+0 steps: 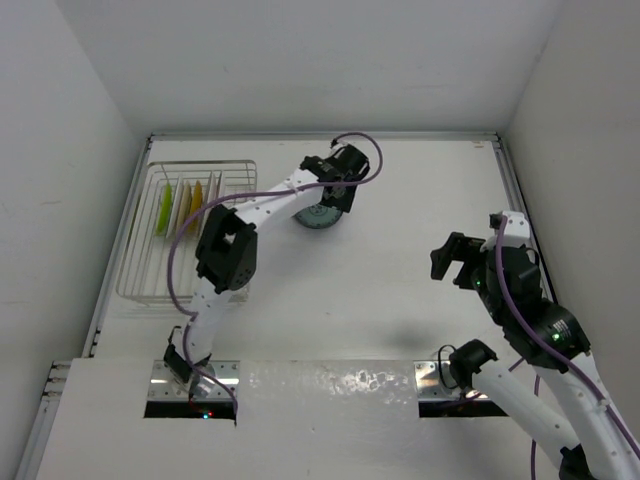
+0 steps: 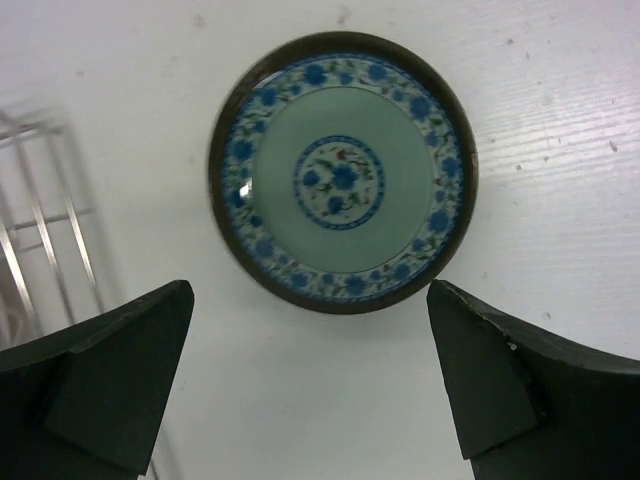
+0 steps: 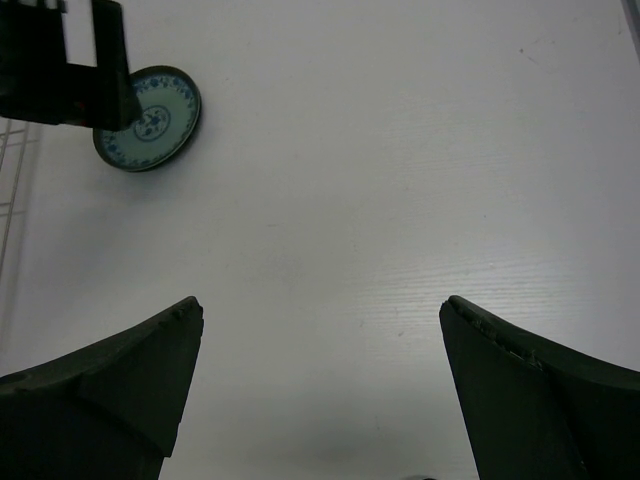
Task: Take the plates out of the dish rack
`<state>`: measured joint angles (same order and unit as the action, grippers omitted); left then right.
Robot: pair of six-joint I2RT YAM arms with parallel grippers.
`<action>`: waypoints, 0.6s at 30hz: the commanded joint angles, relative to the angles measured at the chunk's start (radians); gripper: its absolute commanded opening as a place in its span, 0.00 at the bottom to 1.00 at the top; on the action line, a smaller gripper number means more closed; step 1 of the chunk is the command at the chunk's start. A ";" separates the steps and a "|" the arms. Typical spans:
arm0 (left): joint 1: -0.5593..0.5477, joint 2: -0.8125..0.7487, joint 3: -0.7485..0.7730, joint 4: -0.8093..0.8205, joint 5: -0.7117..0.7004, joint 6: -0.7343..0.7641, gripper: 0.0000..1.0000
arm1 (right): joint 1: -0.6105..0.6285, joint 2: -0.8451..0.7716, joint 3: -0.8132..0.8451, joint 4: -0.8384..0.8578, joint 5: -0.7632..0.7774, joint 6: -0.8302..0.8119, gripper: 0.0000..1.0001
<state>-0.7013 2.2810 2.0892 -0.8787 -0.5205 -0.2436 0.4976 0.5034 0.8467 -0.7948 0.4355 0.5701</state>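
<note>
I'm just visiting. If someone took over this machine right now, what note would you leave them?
Left gripper: open, empty, over the teal-blue plate, which lies flat on the table right of the dish rack.
Right gripper: open, empty, over bare table.
Done: that one plate is out.
To do: the lime green plate, a white plate and a yellow plate stand upright in the rack.

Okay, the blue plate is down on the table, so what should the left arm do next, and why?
Probably swing the left claw over to the dish rack for the lime green plate. The teal-blue plate lies flat on the table, clear of the open claw, while others stand upright in the rack, not yet unloaded.
</note>
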 commanded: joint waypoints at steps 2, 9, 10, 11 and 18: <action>0.036 -0.277 -0.168 0.030 -0.105 -0.098 1.00 | -0.002 0.004 -0.020 0.031 -0.009 -0.032 0.99; 0.155 -0.667 -0.440 0.072 -0.099 -0.123 1.00 | -0.004 0.040 -0.075 0.117 -0.147 -0.067 0.99; 0.172 -0.757 -0.489 0.072 -0.096 -0.122 1.00 | -0.002 0.043 -0.096 0.162 -0.170 -0.073 0.99; 0.193 -0.799 -0.512 0.070 -0.096 -0.120 1.00 | -0.004 0.050 -0.109 0.190 -0.234 -0.081 0.99; 0.404 -1.003 -0.636 0.109 0.086 -0.001 0.97 | -0.002 0.213 -0.135 0.298 -0.399 -0.065 0.99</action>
<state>-0.3370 1.2766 1.4815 -0.8108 -0.5526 -0.3119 0.4976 0.6785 0.7250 -0.6018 0.1341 0.5106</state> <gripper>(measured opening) 0.981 0.986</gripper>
